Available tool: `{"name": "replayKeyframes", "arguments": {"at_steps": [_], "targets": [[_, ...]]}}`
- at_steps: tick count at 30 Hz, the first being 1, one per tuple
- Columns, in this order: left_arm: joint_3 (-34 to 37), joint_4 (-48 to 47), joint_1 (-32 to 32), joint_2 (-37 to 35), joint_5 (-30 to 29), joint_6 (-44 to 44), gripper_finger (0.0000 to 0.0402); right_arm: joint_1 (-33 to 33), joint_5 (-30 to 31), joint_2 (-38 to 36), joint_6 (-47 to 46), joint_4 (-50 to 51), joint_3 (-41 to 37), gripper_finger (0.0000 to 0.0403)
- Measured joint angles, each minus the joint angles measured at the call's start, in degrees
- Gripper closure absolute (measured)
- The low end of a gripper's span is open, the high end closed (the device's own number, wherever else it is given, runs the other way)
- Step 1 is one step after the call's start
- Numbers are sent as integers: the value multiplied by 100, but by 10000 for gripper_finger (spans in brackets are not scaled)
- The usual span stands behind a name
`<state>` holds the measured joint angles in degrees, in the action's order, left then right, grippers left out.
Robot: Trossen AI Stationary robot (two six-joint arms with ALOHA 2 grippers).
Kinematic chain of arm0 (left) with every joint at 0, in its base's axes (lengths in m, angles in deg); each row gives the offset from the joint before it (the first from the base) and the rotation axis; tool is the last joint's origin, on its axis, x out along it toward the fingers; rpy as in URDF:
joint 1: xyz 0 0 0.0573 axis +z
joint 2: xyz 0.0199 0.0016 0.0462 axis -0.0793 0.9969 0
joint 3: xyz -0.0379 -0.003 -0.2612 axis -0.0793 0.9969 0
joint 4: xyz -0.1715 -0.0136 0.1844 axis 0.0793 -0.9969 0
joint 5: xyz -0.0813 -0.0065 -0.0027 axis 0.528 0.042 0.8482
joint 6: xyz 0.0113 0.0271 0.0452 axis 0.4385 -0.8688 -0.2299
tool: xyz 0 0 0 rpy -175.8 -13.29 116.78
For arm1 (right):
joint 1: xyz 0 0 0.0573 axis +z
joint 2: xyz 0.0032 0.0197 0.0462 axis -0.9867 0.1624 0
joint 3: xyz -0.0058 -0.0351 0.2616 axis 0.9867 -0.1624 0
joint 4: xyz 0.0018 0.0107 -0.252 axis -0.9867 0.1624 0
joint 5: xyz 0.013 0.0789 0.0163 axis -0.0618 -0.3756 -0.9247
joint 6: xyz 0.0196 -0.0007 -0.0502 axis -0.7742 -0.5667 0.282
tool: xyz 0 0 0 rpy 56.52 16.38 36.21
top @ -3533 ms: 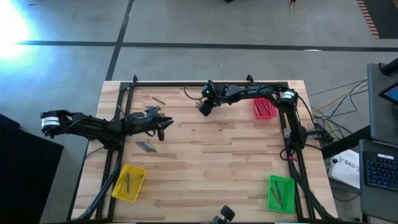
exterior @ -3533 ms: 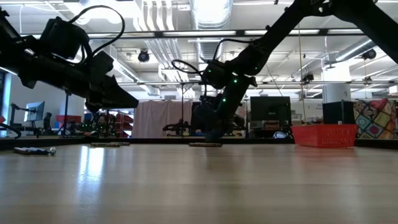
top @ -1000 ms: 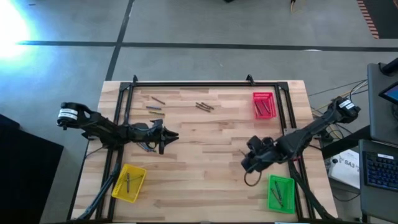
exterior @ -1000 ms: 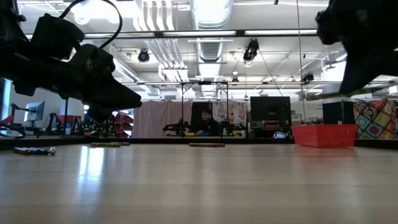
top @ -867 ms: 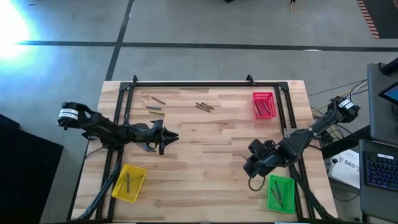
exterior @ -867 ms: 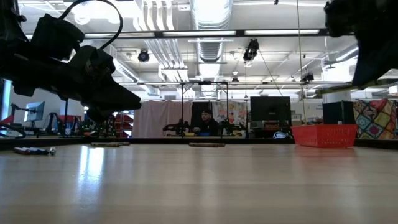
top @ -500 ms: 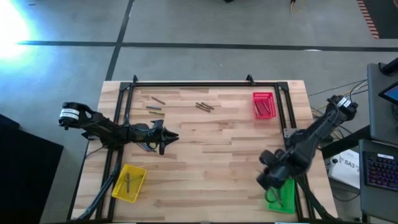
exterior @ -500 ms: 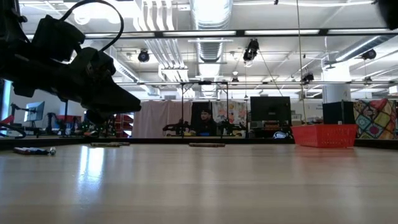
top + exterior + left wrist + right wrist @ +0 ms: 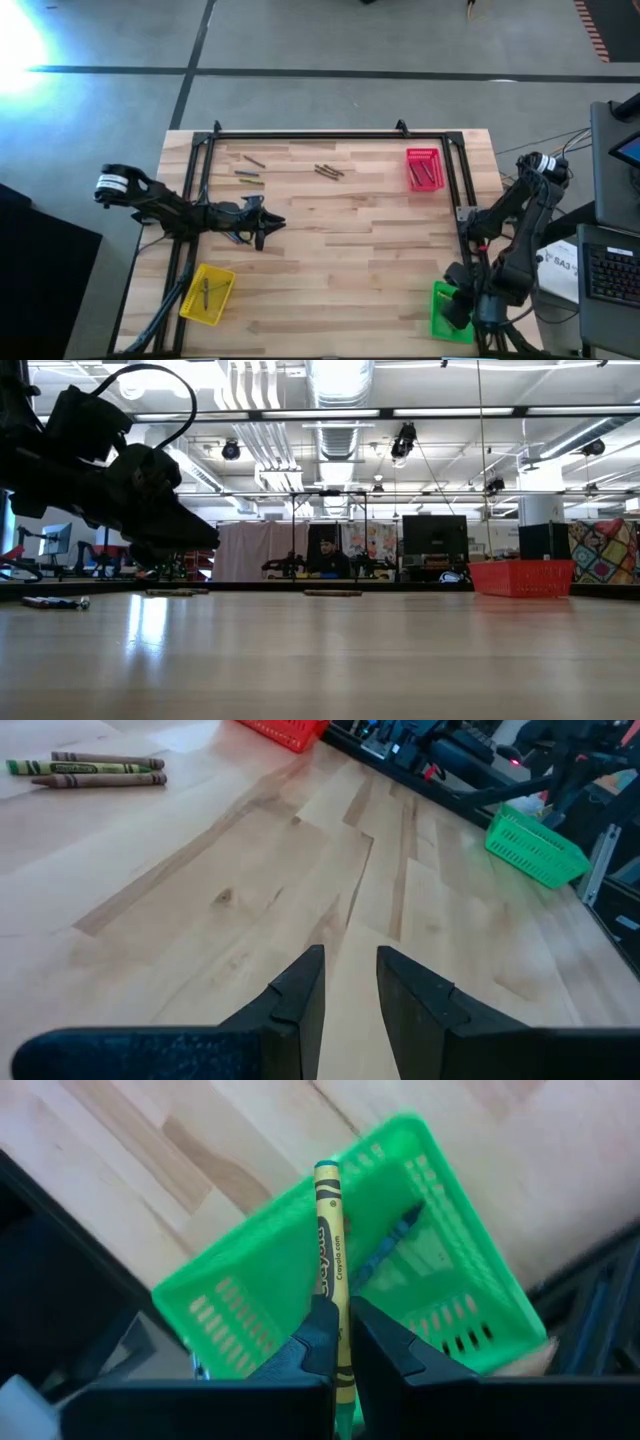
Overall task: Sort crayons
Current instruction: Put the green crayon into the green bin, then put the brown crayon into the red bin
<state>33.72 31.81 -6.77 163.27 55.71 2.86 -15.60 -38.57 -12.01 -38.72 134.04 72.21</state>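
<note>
My right gripper (image 9: 335, 1330) is above the green tray (image 9: 420, 1290) at the table's near right corner (image 9: 450, 310), shut on an olive-green crayon (image 9: 330, 1240). A blue-green crayon (image 9: 392, 1245) lies in that tray. My left gripper (image 9: 350, 990) hovers low over the table's left part (image 9: 262, 228), a little open, with nothing between its fingers. Loose crayons lie flat on the wood in the far middle (image 9: 328, 171) and far left (image 9: 250, 177); the left wrist view shows three together (image 9: 90, 770). My right gripper pinches the olive-green crayon between its two fingertips, on the stretch near the end toward the wrist (image 9: 338, 1315). The fingers lie along the crayon, and most of it sticks out past them. It points steeply down, clear of the green tray.
A red tray (image 9: 424, 168) with crayons stands at the far right and a yellow tray (image 9: 208, 293) with crayons at the near left. A black frame (image 9: 330, 135) runs along the table's far edge and sides. Bare wood fills the middle of the table.
My right gripper has swung with the olive-green crayon toward the table's near right corner, from the far middle to above the green tray, and has turned on the way. It has shut on the crayon.
</note>
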Motion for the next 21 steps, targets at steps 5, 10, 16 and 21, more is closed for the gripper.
{"name": "replayKeyframes", "arguments": {"at_steps": [5, 10, 16, 21], "targets": [[11, 2, 0, 137, -4, 14, 325, -7, 35, 113, 163, -48, -2, 390], [13, 44, 0, 314, -9, 40, 325, -4, 43, 116, 356, 15, -4, 389], [11, 87, 0, 363, -60, 101, 325, -22, 247, 385, 923, 11, -9, 348], [11, 91, 0, 359, -91, 101, 325, -20, 57, 704, 1030, 9, -11, 277]]}}
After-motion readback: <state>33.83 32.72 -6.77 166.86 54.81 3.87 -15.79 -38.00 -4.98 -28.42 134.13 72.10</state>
